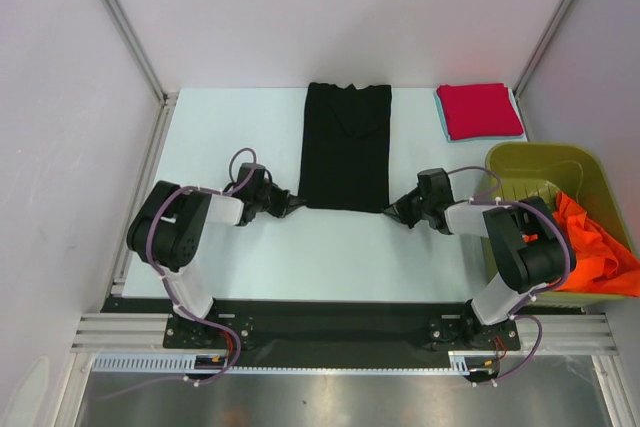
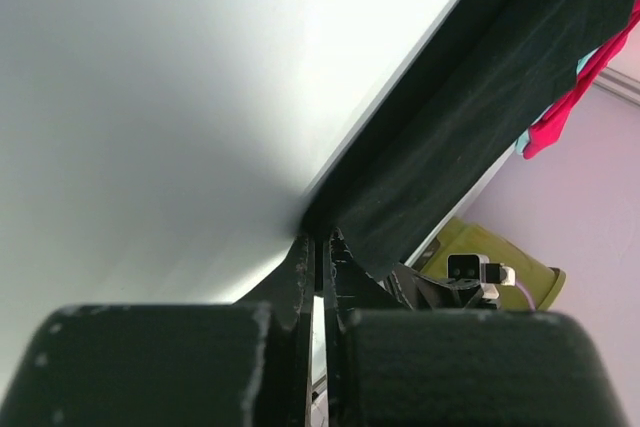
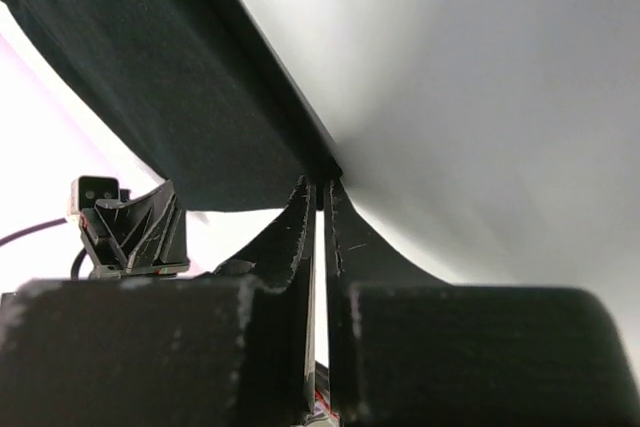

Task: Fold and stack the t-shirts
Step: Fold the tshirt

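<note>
Left gripper point(image 1: 292, 203) and right gripper point(image 1: 397, 209) pinch the black shirt point(image 1: 345, 147) by its near corners; the halving fold seems next, carried evenly toward the far edge.

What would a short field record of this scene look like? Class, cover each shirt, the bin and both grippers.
Black shirt: black cloth t-shirt, folded into a narrow strip, flat at the middle of the white table
Left gripper: shut on the strip's near left corner
Right gripper: shut on its near right corner
Red shirt: folded red cloth t-shirt, far right, on a light blue cloth
Orange shirt: crumpled orange cloth t-shirt, spilling over the rim of the olive-green plastic bin
</note>
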